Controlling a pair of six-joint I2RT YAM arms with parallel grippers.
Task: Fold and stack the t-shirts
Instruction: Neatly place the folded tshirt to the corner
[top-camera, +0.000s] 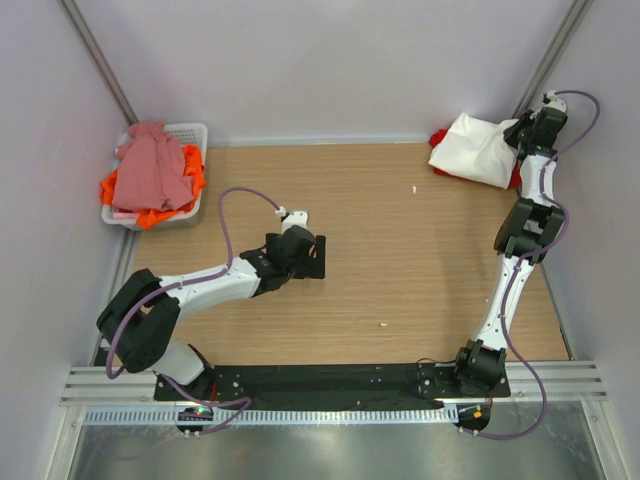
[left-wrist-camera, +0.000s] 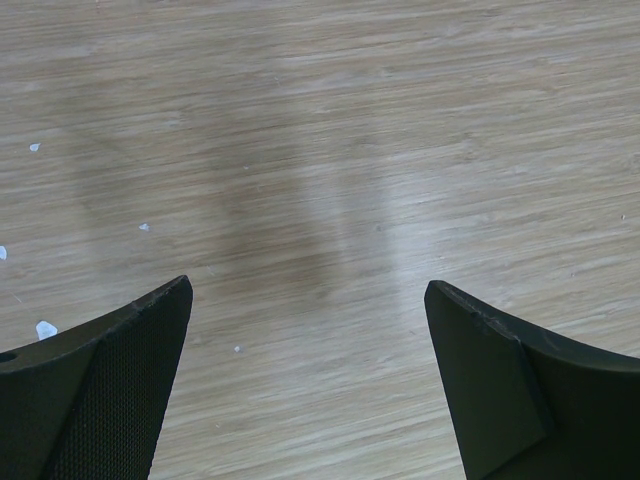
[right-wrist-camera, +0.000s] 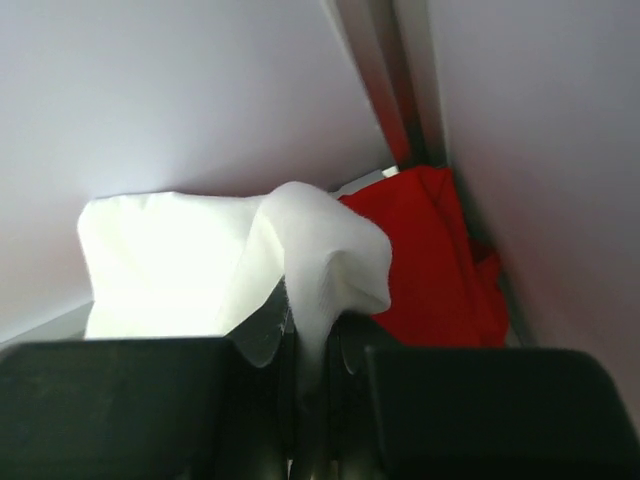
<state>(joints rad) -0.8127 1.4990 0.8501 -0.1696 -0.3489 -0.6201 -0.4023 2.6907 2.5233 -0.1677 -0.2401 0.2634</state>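
The white slotted basket at the far left corner of the desk holds a pink t-shirt heaped over an orange t-shirt. In the far right corner, a folded white t-shirt appears to lie on a mostly hidden red t-shirt. The right arm extends to that corner, and the right jaws pinch a fold of white cloth. The left arm is bent low, with the left jaws spread above bare wood.
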